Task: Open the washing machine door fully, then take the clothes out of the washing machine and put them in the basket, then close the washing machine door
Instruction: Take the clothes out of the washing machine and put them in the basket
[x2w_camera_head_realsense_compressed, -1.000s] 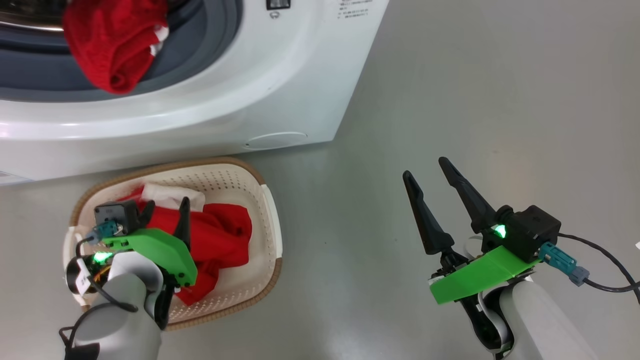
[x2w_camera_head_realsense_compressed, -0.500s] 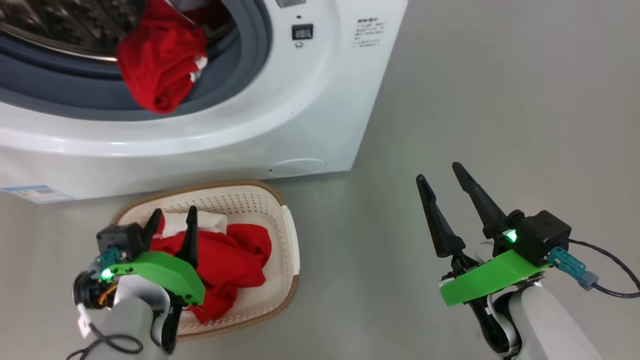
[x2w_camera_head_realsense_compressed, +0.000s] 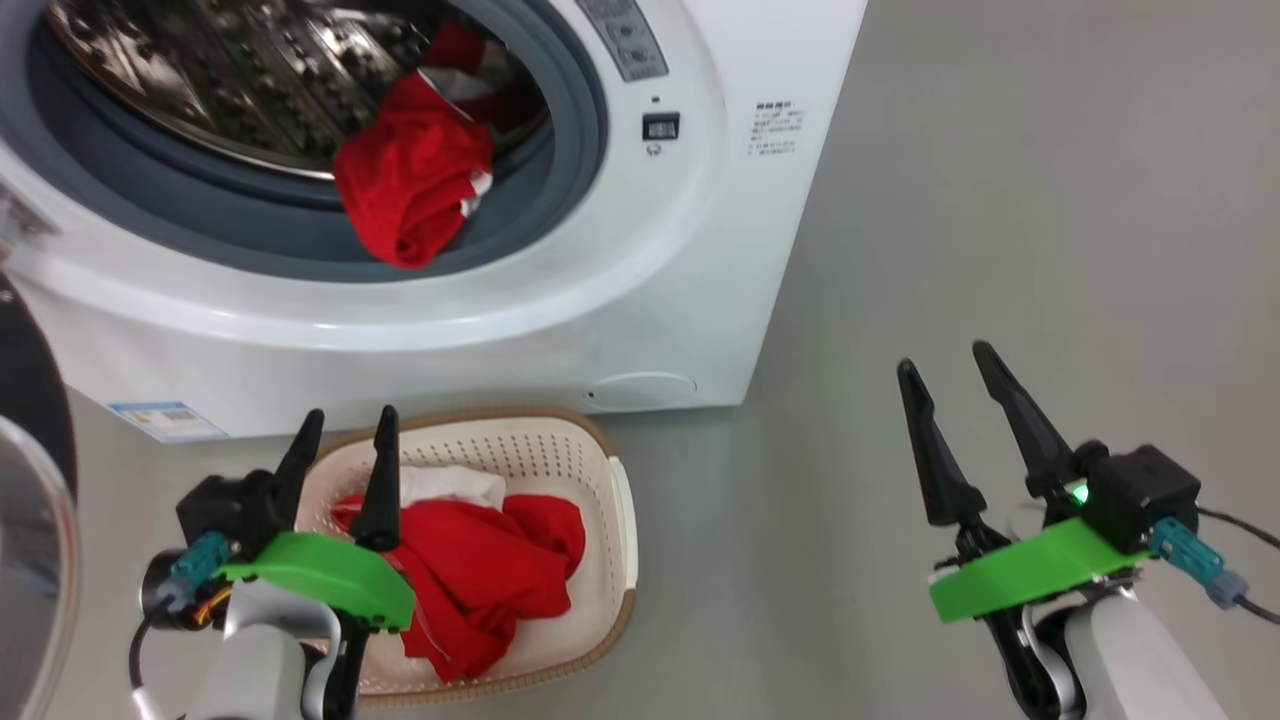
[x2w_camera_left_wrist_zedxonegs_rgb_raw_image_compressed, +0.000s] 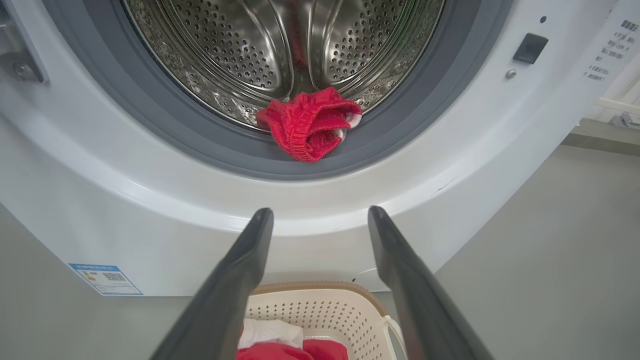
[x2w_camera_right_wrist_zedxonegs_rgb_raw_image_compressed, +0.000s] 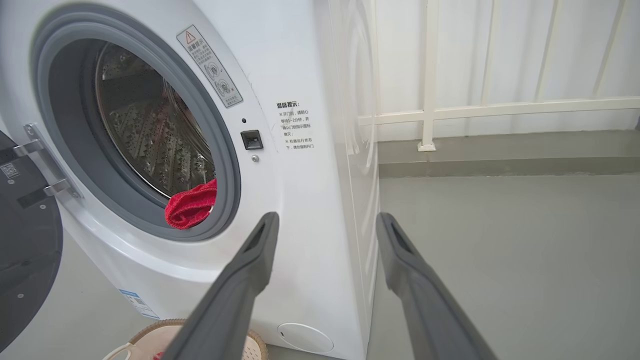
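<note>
Cream perforated basket (x2w_camera_head_realsense_compressed: 622, 510): red, white cloth (x2w_camera_head_realsense_compressed: 490, 570). Steel drum (x2w_camera_head_realsense_compressed: 220, 90): red garment (x2w_camera_head_realsense_compressed: 410, 190) at lip. Your left gripper (x2w_camera_head_realsense_compressed: 350, 413), right gripper (x2w_camera_head_realsense_compressed: 945, 356): fingers apart. Blue sticker (x2w_camera_head_realsense_compressed: 165, 420) illegible.

**Left gripper (x2w_camera_head_realsense_compressed: 350, 412) and right gripper (x2w_camera_head_realsense_compressed: 944, 356): both spread wide**

In the head view the left gripper sat at the lower left, its dark fingers (x2w_camera_head_realsense_compressed: 380, 480) apart and pointing up the view. The right gripper was at the lower right, also spread, with its fingers leaning a bit left. Each had a green wrist cover (x2w_camera_head_realsense_compressed: 320, 575) on a pale forearm (x2w_camera_head_realsense_compressed: 255, 670). Both wrist views showed a clear gap between the fingers too.
</note>
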